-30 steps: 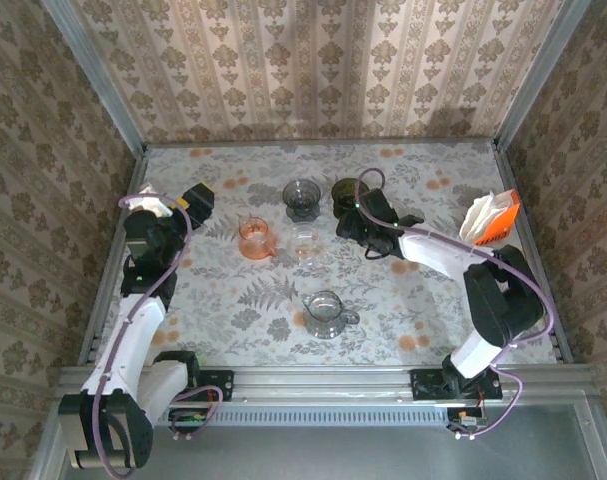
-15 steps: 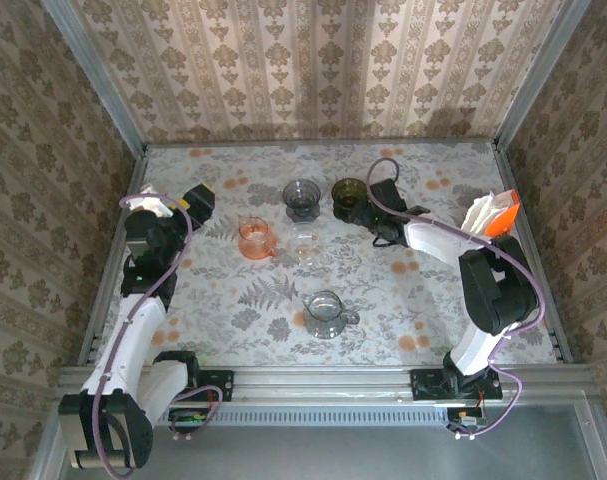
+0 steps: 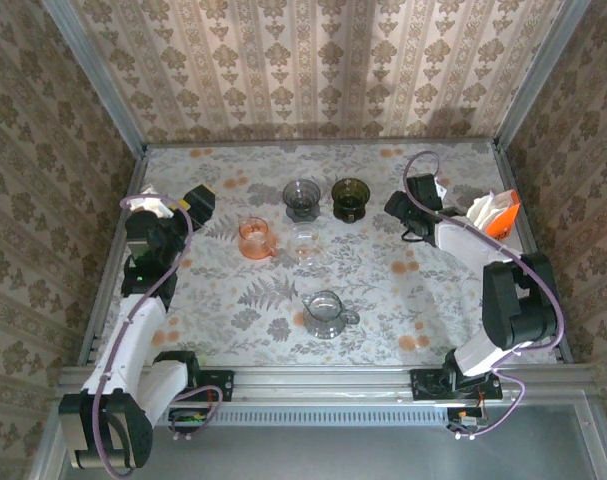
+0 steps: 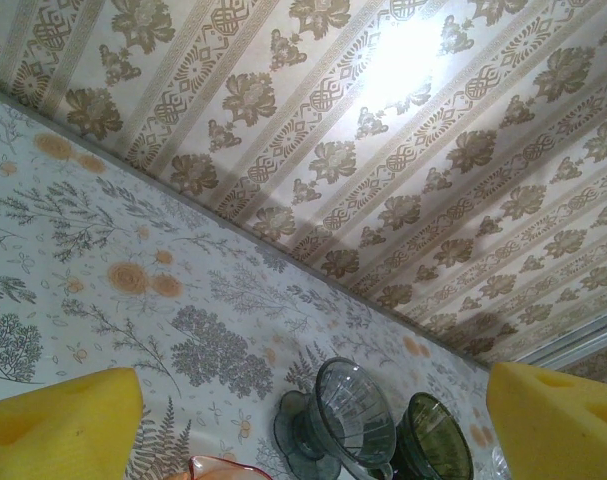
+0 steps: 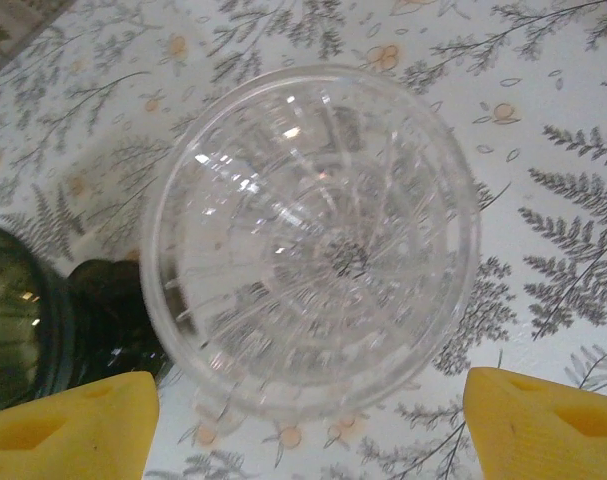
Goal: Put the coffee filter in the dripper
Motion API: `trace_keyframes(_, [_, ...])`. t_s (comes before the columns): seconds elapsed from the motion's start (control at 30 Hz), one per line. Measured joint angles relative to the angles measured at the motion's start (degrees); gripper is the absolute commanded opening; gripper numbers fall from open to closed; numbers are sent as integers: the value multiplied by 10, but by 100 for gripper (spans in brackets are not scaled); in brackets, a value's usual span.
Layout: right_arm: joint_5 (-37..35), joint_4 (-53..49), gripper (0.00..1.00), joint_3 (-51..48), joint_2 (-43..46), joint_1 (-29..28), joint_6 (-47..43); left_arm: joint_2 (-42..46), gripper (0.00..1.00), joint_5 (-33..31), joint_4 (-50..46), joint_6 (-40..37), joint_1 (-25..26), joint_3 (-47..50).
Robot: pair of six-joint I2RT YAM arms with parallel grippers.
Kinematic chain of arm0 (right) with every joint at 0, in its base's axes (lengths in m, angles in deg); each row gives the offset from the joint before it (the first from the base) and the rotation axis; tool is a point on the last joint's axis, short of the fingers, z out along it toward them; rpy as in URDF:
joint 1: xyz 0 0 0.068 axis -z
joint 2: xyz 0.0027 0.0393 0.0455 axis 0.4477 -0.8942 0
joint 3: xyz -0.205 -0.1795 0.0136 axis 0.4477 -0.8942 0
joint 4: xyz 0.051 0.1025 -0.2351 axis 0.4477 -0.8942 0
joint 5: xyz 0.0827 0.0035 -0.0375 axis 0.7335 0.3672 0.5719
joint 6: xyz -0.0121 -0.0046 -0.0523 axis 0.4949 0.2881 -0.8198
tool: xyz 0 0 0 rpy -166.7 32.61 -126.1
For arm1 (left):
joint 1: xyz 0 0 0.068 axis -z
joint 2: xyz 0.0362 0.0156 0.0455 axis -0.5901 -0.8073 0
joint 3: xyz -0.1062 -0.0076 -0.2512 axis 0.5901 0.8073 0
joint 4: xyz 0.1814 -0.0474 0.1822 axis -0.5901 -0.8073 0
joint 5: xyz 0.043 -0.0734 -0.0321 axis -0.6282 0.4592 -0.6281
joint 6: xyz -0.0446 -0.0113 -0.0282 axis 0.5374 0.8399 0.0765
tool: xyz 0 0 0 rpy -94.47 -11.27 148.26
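Note:
White coffee filters (image 3: 480, 213) stand in an orange holder (image 3: 503, 222) at the table's right edge. Several drippers sit mid-table: grey (image 3: 303, 198), dark green (image 3: 350, 197), orange (image 3: 255, 238) and clear (image 3: 305, 243). A clear glass cup (image 3: 326, 313) with a handle stands nearer the front. My right gripper (image 3: 395, 206) hovers between the green dripper and the holder, open and empty. In the right wrist view the clear dripper (image 5: 313, 240) lies beyond its yellow fingertips (image 5: 543, 425). My left gripper (image 3: 201, 198) is open and empty at the far left, facing the grey dripper (image 4: 358, 410).
Patterned walls close the table on three sides, with metal rails along the left and right edges. The green dripper (image 5: 23, 320) stands close beside the clear one. An orange dripper rim (image 4: 228, 468) shows at the bottom of the left wrist view.
My right gripper has swung to the right, away from the green dripper and toward the filter holder. The left arm has not moved.

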Motion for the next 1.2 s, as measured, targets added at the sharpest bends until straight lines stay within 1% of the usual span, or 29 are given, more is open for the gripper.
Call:
trace_keyframes(0.13, [-5,-1,74,-2,9,-38,-18,-1,91,0,0,0,0,0])
trace_keyframes(0.27, [-14,-34,72,24,-25,-68,-24,-6,91,2,0,0,0,0])
trace_keyframes(0.37, [-31,-55,72,46,-53,-74,-22,-7,91,2,0,0,0,0])
trace_keyframes(0.5, [-62,-83,66,76,-83,-83,-9,-7,91,2,1,0,0,1])
trace_keyframes(0.7, [-109,-104,63,106,-112,-91,17,-7,91,2,2,0,0,4])
trace_keyframes(0.8, [-130,-112,59,114,-128,-92,25,-7,91,2,2,0,0,5])
trace_keyframes(0.87, [-141,-116,55,117,-139,-92,25,-7,91,2,2,0,0,5])
trace_keyframes(1.0, [-156,-120,42,120,-150,-92,16,-7,91,2,3,0,0,7])
trace_keyframes(1.2, [-176,-120,19,123,-153,-92,-16,-7,91,2,4,0,0,8])
